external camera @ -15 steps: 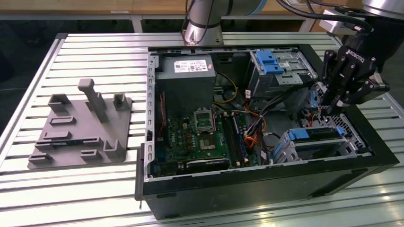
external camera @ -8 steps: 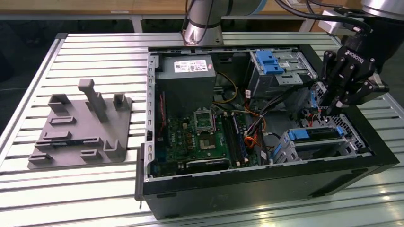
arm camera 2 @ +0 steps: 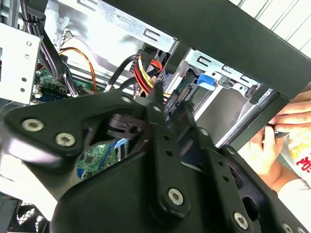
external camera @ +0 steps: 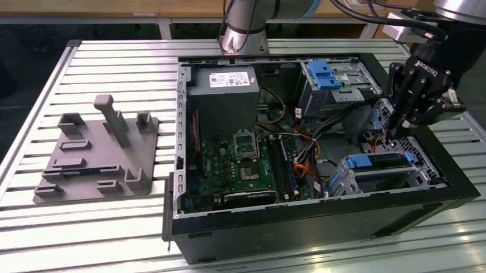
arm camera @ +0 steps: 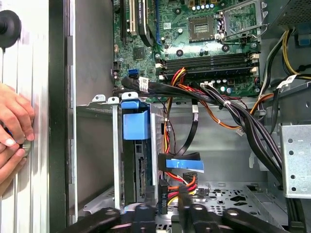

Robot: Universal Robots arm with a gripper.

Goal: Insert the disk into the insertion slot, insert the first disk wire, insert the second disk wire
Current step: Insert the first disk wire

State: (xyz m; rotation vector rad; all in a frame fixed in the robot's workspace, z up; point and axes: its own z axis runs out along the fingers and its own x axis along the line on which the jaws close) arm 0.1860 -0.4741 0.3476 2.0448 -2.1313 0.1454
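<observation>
The disk (external camera: 382, 161), grey with a blue carrier, sits inside the insertion slot (external camera: 387, 181), the silver cage at the case's corner on the exterior view's right. In the first wrist view the disk's (arm camera: 141, 167) edge stands between the cage walls under its blue tab. My black gripper (external camera: 395, 133) hangs just above the cage's rear. Its tips (arm camera: 165, 211) are part open around a black wire plug (arm camera: 163, 194) with red, orange and yellow leads, right beside the disk's back edge. A flat blue wire (arm camera: 182, 164) lies next to it. The second wrist view shows the gripper (arm camera 2: 170, 103) at the same plug.
A person's hands (arm camera: 12, 128) are beyond the case wall (arm camera: 57, 121), on the cage's side. A cable bundle (arm camera: 233, 111) crosses beside the motherboard (external camera: 243, 162). A taller bay with a blue latch (external camera: 326, 74) stands behind. A grey fixture plate (external camera: 99, 153) lies on the exterior view's left.
</observation>
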